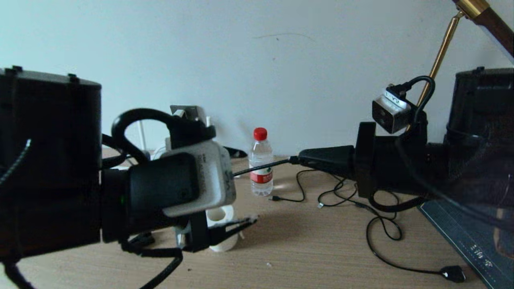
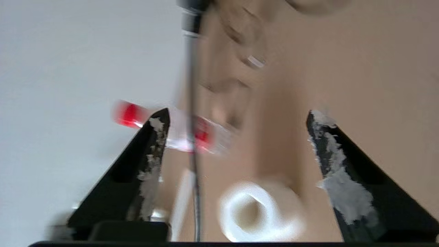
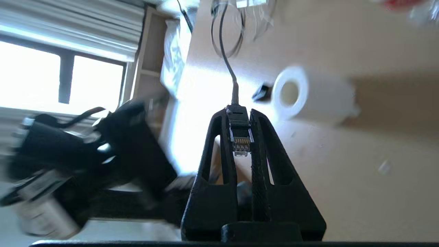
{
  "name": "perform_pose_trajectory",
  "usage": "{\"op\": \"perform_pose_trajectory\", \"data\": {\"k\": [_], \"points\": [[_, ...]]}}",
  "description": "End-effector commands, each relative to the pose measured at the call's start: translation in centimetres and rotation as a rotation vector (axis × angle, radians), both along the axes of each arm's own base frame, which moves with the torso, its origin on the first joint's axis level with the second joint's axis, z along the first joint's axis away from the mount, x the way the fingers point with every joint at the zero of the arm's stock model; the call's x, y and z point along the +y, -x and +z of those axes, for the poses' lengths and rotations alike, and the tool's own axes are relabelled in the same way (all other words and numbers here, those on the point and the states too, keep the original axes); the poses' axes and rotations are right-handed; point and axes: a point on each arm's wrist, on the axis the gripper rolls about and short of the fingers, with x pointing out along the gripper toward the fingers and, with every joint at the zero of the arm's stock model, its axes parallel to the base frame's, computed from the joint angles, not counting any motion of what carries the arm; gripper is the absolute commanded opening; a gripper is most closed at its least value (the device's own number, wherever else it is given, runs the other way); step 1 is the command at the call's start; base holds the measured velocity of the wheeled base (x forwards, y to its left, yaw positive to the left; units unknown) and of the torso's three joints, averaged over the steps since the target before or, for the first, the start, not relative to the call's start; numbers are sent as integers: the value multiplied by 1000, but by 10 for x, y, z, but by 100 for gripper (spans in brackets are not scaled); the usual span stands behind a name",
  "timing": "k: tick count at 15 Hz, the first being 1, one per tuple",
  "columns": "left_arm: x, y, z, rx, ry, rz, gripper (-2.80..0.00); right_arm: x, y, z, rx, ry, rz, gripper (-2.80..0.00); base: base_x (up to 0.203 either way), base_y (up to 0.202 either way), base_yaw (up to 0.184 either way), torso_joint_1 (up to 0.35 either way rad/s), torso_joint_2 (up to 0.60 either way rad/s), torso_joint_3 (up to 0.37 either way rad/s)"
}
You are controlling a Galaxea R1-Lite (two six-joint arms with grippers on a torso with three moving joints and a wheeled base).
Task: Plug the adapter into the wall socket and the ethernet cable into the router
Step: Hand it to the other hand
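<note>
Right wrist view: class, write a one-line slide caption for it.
Right gripper shut on the ethernet cable plug, above the wooden table near a white paper roll.

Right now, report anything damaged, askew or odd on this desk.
The left gripper, open, has worn pads with white patches flaking. Thin black cables sprawl loose across the table. The right gripper holds the ethernet cable by its plug.

Matt wood-grain table (image 1: 313, 249), clear plastic bottle (image 1: 261, 166) (glossy red cap), matt black ethernet cable (image 3: 226, 58).
</note>
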Motion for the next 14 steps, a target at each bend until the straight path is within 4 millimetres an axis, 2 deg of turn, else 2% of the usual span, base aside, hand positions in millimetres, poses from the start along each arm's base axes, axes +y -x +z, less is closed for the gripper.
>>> {"op": "perform_pose_trajectory", "data": {"k": [1, 4, 9, 14], "points": [[-3, -18, -8, -69, 71, 15, 0, -1, -6, 18, 121, 25, -9, -280, 0, 0, 0, 0, 0, 0], [0, -41, -19, -135, 144, -9, 0, 0, -22, 31, 241, 45, -6, -280, 0, 0, 0, 0, 0, 0], [-6, -47, -11, -298, 184, -98, 0, -11, -47, 54, 499, -173, 114, -280, 0, 0, 0, 0, 0, 0], [-10, -50, -3, -344, 190, -124, 0, -6, -66, 49, 597, -209, 145, -280, 0, 0, 0, 0, 0, 0]]}}
